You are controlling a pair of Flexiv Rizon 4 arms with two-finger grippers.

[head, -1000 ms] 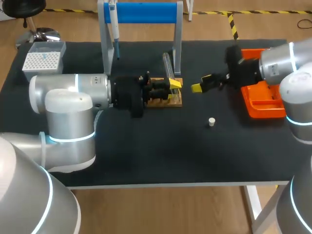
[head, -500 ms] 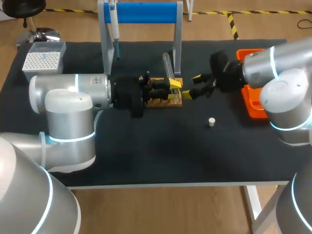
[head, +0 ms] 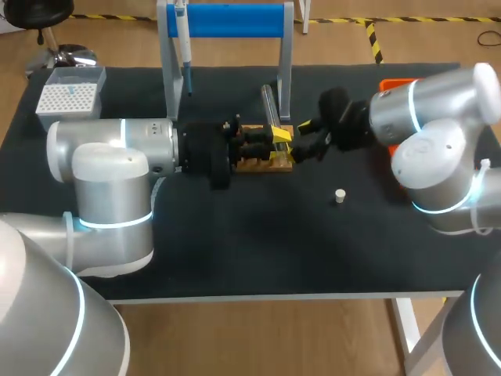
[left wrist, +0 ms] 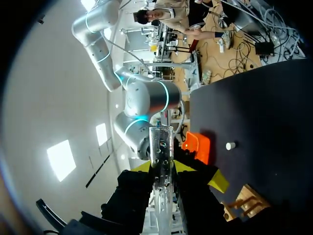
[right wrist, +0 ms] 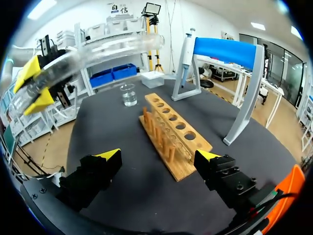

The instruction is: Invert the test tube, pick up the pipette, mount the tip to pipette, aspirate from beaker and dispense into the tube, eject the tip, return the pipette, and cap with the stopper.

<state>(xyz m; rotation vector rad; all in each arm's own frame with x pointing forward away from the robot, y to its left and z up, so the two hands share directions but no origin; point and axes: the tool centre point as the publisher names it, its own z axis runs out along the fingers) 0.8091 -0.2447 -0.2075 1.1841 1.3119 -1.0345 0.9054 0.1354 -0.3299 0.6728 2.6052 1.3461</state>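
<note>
My left gripper (head: 279,144) is shut on a clear glass test tube (head: 270,107), holding it above the wooden rack (head: 262,162). In the left wrist view the tube (left wrist: 161,161) runs between the yellow fingertips (left wrist: 140,166). My right gripper (head: 301,140) stands open just right of the tube, a little apart from it. Seen from the right wrist, the tube (right wrist: 100,53) slants across the upper left, high and to the left of the rack (right wrist: 172,132). A white stopper (head: 340,196) lies on the mat. The pipette (head: 184,43) hangs on the blue stand (head: 227,21). A beaker (right wrist: 128,94) stands beyond the rack.
A tip box (head: 69,94) sits at the far left corner. An orange tray (head: 394,84) lies at the far right, mostly hidden behind my right arm. The stand's posts (head: 285,63) rise just behind the rack.
My right arm has swung left from the orange tray, bringing its open gripper close to the tube. The left arm and the tube have stayed put.
</note>
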